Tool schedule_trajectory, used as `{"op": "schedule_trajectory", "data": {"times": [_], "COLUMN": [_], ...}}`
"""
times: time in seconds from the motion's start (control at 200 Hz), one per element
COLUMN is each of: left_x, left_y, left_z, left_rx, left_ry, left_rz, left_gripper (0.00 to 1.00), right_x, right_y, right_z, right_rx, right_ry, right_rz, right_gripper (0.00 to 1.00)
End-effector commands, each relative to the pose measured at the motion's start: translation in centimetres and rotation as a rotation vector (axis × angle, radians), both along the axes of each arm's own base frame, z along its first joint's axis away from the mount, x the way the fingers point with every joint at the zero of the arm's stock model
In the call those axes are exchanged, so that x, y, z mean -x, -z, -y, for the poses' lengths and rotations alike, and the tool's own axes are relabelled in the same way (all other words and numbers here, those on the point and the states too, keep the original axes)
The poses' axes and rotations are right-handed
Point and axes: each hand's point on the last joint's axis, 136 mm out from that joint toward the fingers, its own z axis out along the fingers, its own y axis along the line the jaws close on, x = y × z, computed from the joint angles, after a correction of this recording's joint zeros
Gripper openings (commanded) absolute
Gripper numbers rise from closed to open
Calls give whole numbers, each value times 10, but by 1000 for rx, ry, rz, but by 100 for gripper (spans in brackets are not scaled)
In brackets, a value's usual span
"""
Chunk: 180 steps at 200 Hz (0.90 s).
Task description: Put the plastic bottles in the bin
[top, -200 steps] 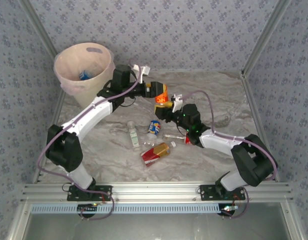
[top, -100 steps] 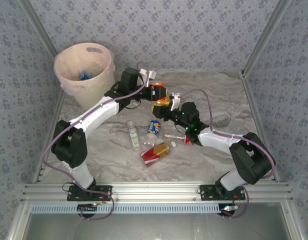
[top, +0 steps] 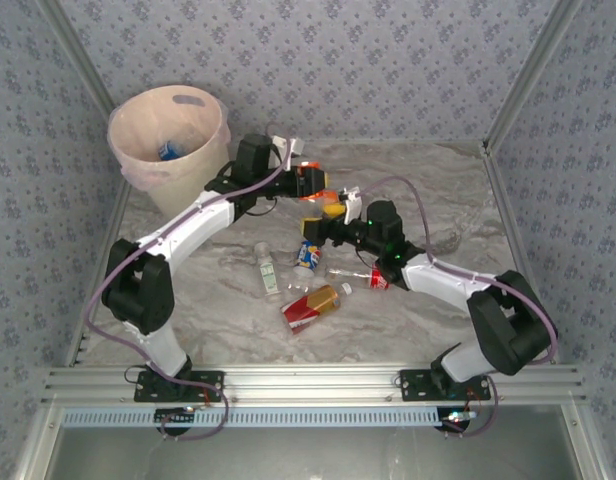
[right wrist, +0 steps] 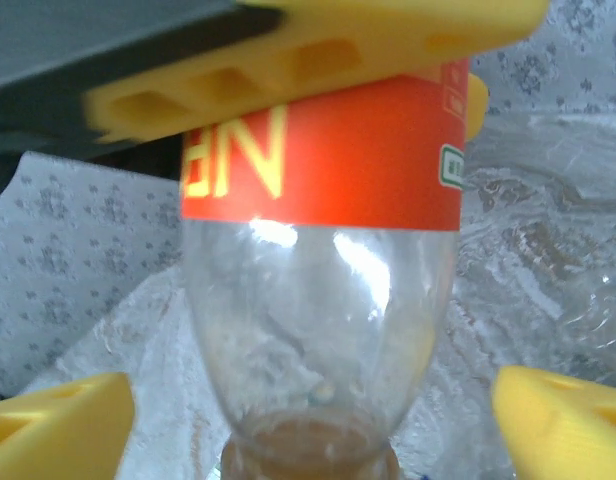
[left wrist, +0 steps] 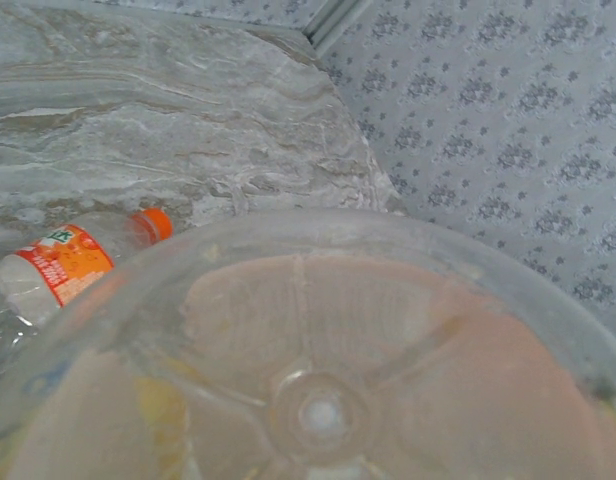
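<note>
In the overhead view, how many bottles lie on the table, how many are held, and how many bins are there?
Bottles on the table: 4 (clear, blue-label, red-label, slim)
Held bottle in left claw: 1
Bins: 1
Total: 6

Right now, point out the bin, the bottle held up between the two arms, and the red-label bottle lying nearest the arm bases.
bin (top: 166,192): top external view, on its front outer wall.
held bottle (right wrist: 323,160): right wrist view, on its orange-red label.
red-label bottle (top: 306,309): top external view, on its label.
</note>
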Motion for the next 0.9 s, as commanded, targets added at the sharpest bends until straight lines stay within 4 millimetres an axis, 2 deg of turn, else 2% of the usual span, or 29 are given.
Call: {"op": "schedule_trajectory", "data": {"times": [0.0, 0.12, 0.26, 0.47, 0.66, 0.894], "left_x": [-10, -12, -14, -24, -32, -36], "left_y": [-11, -18, -26, -44, -84, -146], "left_z": [-2, -7, -18, -47, -89, -131], "left_rx": [27, 36, 22, 15, -7, -10], "left_ry": [-28, -51, -95, -173, -282, -425], "left_rz": [13, 25, 57, 103, 201, 357], "left_gripper": [51, 51, 51, 51, 51, 51], "right_x": [11, 15, 17, -1, -14, -20], "right_y": [-8, -10, -22, -24, -17, -17], "right_z": [4, 12, 26, 57, 81, 88], "right_rx": [35, 57, 58, 82, 85, 56], "right_ry": [-59, -56, -29, 148, 284, 318], "right_rz": [11, 27, 71, 78, 63, 38], "right_gripper": [100, 100, 100, 100, 100, 100]}}
